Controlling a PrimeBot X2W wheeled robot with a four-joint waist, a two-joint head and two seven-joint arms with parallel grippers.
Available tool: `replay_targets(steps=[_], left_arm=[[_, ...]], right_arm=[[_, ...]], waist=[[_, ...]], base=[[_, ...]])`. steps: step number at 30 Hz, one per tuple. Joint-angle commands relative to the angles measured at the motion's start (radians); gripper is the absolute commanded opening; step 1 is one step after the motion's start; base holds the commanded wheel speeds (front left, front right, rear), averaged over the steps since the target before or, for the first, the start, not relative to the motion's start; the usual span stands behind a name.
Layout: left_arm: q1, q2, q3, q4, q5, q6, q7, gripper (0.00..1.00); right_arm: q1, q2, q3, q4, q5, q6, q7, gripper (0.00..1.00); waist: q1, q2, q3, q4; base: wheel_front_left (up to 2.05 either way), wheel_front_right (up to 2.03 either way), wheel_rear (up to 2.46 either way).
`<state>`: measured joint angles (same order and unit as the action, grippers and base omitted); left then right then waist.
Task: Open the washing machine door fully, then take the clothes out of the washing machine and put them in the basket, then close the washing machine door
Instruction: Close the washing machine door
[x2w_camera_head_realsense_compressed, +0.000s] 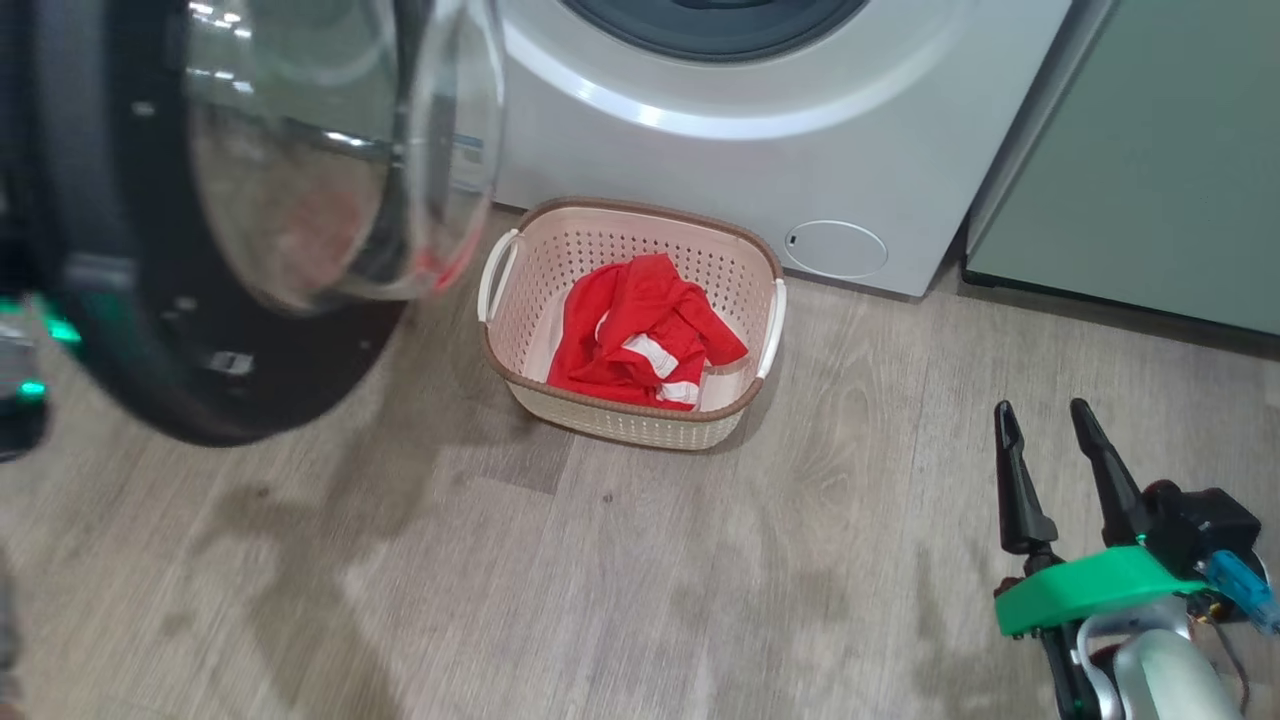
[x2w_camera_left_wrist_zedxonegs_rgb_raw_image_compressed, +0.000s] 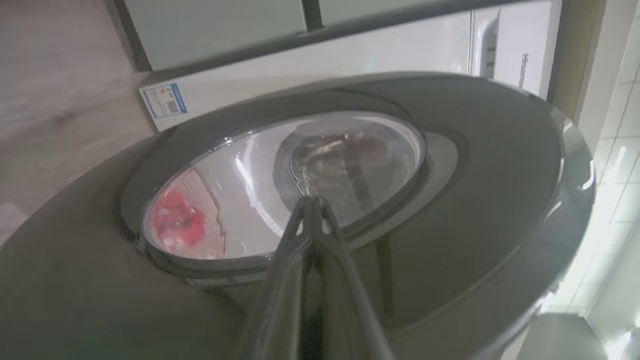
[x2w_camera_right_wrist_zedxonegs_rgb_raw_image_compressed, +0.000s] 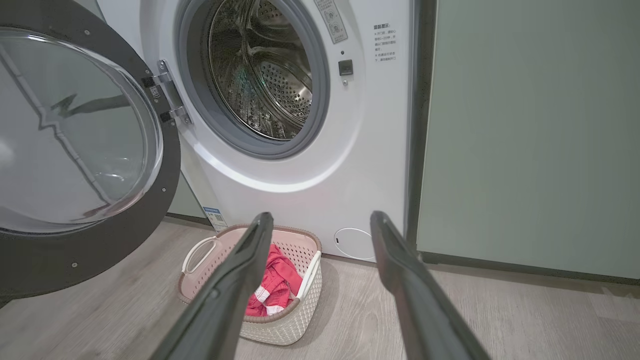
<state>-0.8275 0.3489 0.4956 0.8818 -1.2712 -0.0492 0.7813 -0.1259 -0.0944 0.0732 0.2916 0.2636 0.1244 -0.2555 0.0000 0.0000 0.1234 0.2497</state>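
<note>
The red and white clothes lie in the cream basket on the floor before the white washing machine. Its steel drum looks bare. The washing machine door, black-rimmed with bulging glass, stands swung out at the left. In the left wrist view my left gripper is shut, its tips against the outer face of the door near the glass edge. My right gripper stands open above the floor, right of the basket, nothing between its fingers. The right wrist view shows basket, clothes and door.
Pale green cabinet doors flank the washer on its right. Grey wood-look floor stretches in front. A pale tiled wall stands beyond the door's edge in the left wrist view.
</note>
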Motion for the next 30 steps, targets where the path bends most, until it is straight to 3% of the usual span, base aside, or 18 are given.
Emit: replay_targets(steps=[1,9,16,22,30], left_arm=[[0.004,0.033,-0.001,-0.045,-0.007,-0.011,0.028,0.0],[0.056,-0.097,-0.072,-0.171,-0.039,-0.02,0.172,0.0],[0.115,-0.199,-0.135,-0.29,-0.033,-0.015,0.217,0.0],[0.15,-0.241,-0.16,-0.338,-0.014,-0.002,0.195,0.0],[0.149,-0.244,-0.165,-0.306,0.019,-0.008,0.131,0.0]], right_arm=[[-0.02,-0.005,0.017,-0.03,-0.011,0.006,-0.006,1.0],[-0.015,-0.001,0.016,-0.025,-0.009,0.006,-0.006,1.0],[-0.021,0.009,0.023,-0.024,-0.006,0.006,-0.006,1.0],[-0.024,0.016,0.022,-0.02,-0.003,0.006,-0.006,1.0],[-0.024,0.024,0.025,-0.019,-0.002,0.006,-0.006,1.0]], waist=[[0.0,0.0,-0.003,0.003],[0.0,0.0,-0.014,0.003],[0.0,0.0,-0.015,-0.05],[0.0,0.0,-0.013,-0.136],[0.0,0.0,-0.019,-0.286]], base=[[0.0,0.0,0.0],[0.0,0.0,0.0],[0.0,0.0,0.0],[0.0,0.0,0.0],[0.0,0.0,0.0]])
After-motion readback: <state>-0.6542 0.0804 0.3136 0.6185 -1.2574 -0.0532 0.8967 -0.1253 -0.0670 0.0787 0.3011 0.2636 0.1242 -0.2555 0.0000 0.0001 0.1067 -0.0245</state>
